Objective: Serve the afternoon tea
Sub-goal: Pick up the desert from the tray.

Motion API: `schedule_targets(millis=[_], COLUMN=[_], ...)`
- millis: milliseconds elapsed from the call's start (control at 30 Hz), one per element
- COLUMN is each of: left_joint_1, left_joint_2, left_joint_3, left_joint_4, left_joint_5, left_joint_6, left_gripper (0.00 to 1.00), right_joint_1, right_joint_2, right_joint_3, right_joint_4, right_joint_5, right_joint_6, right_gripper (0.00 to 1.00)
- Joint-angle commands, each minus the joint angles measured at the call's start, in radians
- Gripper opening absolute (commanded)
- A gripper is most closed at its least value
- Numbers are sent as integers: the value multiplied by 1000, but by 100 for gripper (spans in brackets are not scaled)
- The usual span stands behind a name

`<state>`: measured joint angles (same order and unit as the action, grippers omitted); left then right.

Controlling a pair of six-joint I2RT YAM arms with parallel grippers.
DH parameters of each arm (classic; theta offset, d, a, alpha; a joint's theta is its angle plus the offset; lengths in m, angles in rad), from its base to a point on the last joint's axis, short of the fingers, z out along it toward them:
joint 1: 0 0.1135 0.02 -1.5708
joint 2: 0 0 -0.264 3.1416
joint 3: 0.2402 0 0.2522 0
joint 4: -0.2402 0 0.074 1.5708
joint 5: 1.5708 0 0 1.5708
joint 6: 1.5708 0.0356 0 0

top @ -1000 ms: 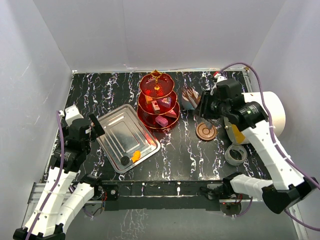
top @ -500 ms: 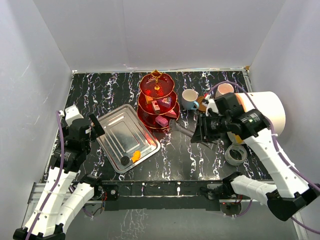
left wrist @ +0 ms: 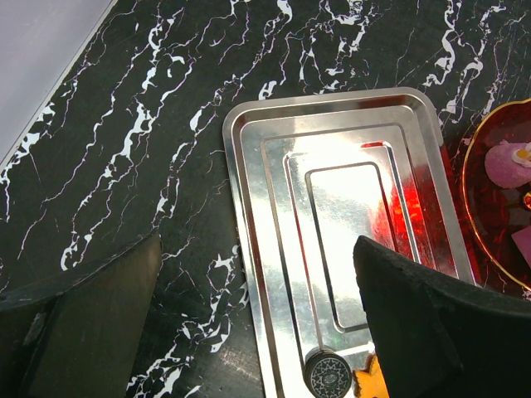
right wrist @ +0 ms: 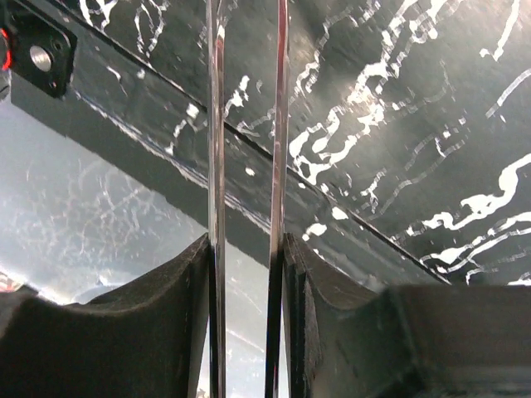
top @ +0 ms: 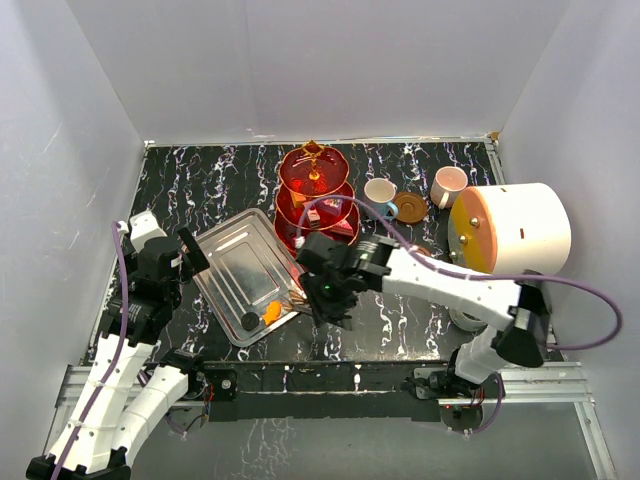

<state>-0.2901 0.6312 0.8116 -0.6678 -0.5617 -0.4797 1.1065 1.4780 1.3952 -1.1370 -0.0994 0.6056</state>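
Observation:
The red three-tier stand (top: 315, 200) with block sweets on its tiers stands at the middle back. To its right are a blue cup (top: 380, 194), a brown saucer (top: 410, 208) and a pink cup (top: 447, 185). My right gripper (top: 326, 290) is shut on metal tongs (right wrist: 216, 124), gripped between its fingers (right wrist: 246, 249). The tongs' tips (top: 296, 297) reach to the silver tray's near right corner, beside an orange sweet (top: 271, 312). My left gripper (left wrist: 257, 332) is open above the tray's left side (top: 190, 255), holding nothing.
The silver tray (top: 250, 262) also holds a round black biscuit (top: 248, 321), which shows under the left wrist too (left wrist: 328, 375). A big white cylinder with an orange face (top: 515, 228) fills the right side. The table's front rail (right wrist: 124, 108) lies under the tongs.
My right arm has swung from the cups at the back right across to the front middle by the tray, carrying the tongs. The left arm has not moved.

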Motion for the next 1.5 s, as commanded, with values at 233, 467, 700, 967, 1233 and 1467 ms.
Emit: schedule_targets(millis=[233, 467, 700, 967, 1233, 1467], left_joint_1=[-3, -3, -3, -4, -3, -3], left_joint_2=[-7, -11, -14, -21, -25, -18], left_joint_3=[26, 26, 25, 25, 25, 25], left_joint_4=[-9, -5, -6, -8, -11, -9], left_joint_5=[-18, -17, -17, -19, -24, -20], left_joint_6=[5, 8, 7, 6, 4, 5], left_gripper=[99, 99, 99, 99, 99, 99], right_joint_1=[110, 136, 165, 179, 191, 182], right_joint_2=[235, 293, 316, 323, 341, 328], right_joint_3=[217, 252, 253, 245, 249, 271], right_joint_4=[83, 29, -5, -17, -14, -24], right_joint_5=[195, 200, 210, 182, 164, 234], right_joint_6=[104, 117, 145, 148, 133, 106], right_gripper=[38, 39, 41, 40, 39, 28])
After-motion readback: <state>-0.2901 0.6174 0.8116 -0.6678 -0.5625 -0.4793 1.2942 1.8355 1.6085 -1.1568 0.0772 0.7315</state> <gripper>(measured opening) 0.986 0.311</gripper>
